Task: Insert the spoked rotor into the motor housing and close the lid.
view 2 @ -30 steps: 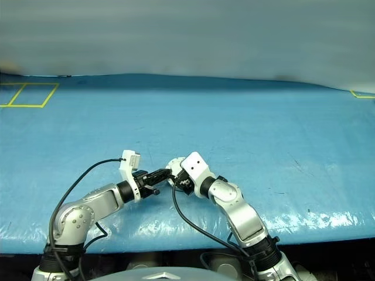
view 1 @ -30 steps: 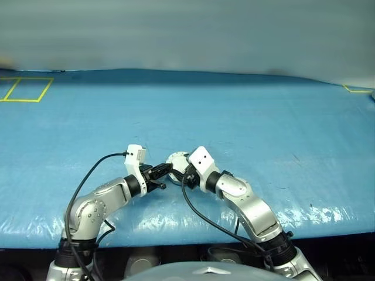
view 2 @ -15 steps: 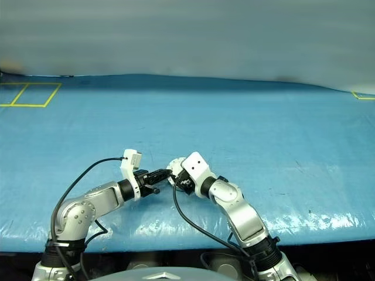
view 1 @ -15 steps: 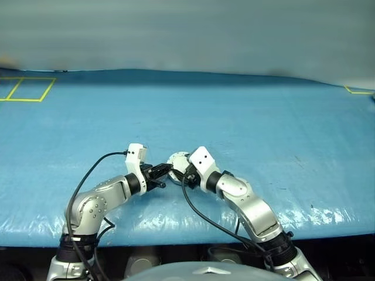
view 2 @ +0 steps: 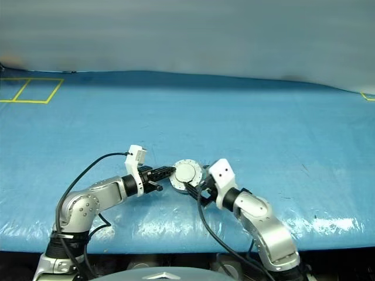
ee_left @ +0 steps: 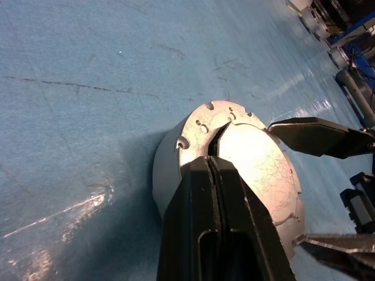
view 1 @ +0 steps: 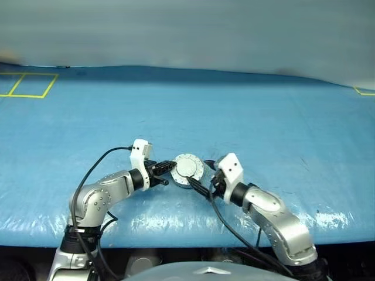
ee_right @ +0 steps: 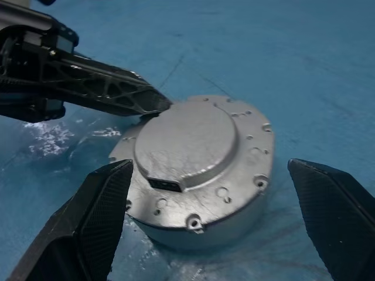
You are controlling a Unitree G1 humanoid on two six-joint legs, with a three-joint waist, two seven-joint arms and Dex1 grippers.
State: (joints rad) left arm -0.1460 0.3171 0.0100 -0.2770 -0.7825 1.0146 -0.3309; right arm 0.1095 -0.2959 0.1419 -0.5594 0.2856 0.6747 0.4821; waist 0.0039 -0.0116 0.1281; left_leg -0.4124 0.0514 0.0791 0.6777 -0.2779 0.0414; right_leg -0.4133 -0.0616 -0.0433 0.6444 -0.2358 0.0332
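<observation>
1. Two arms meet at the motor housing [view 1: 187,170], which sits on the blue table [view 1: 263,117] near its front edge, with its plain light grey lid [ee_right: 186,140] closed flat on top.
2. Left of the housing, the left gripper [view 1: 166,171] reaches in level toward it; its jaws are pressed together with no gap, and their joined tip rests at the housing's rim on the left side, against the edge of the lid.
3. From the left wrist view the closed black fingers [ee_left: 217,222] lie over the near edge of the housing, and the silver side wall drops to the table beneath them.
4. Right of the housing, the right gripper [ee_right: 222,193] faces it with jaws spread wide, one finger on each side of the housing and neither touching it; they hold nothing.
5. Far behind and left of the housing, yellow tape lines [view 1: 28,85] mark a rectangle on the table's back corner; another yellow mark [view 1: 364,91] lies far behind and right of the housing.
</observation>
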